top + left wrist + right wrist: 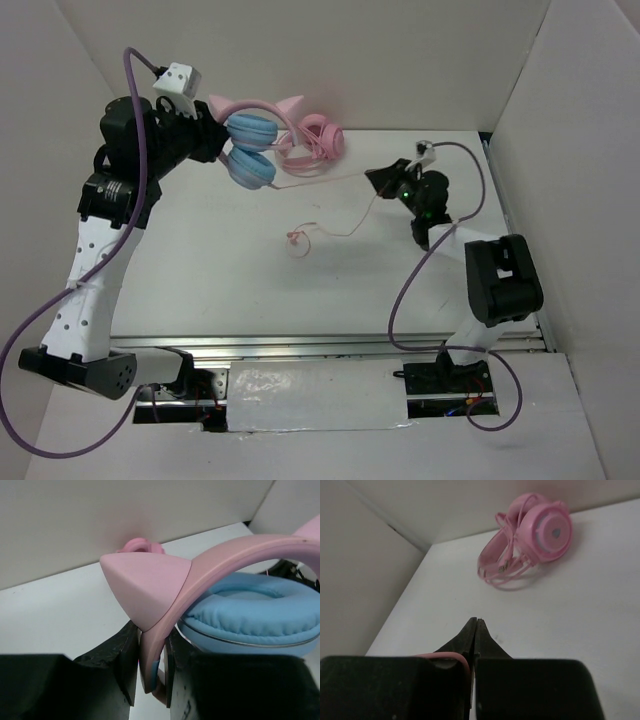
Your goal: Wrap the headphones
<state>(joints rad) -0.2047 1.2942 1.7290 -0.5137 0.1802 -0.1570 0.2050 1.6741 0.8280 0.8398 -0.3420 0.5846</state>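
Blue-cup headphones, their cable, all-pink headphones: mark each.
headphones [250,131]: top view, upper blue ear cup.
cable [325,181]: top view, taut middle stretch.
all-pink headphones [551,527]: right wrist view, ear cup's outer face.

Far strip crowded, near bench [250,300] open

The far strip is blocked by the headphones [250,150], clamped in the left claw [215,140], and by the pink headphones [318,145] just beside them at the back wall [400,60]. The middle is crossed by the cable [320,181], stretched from the headphones to the closed right claw [383,178], with its loose end lying mid-bench. Room to pass is found over the near bench.
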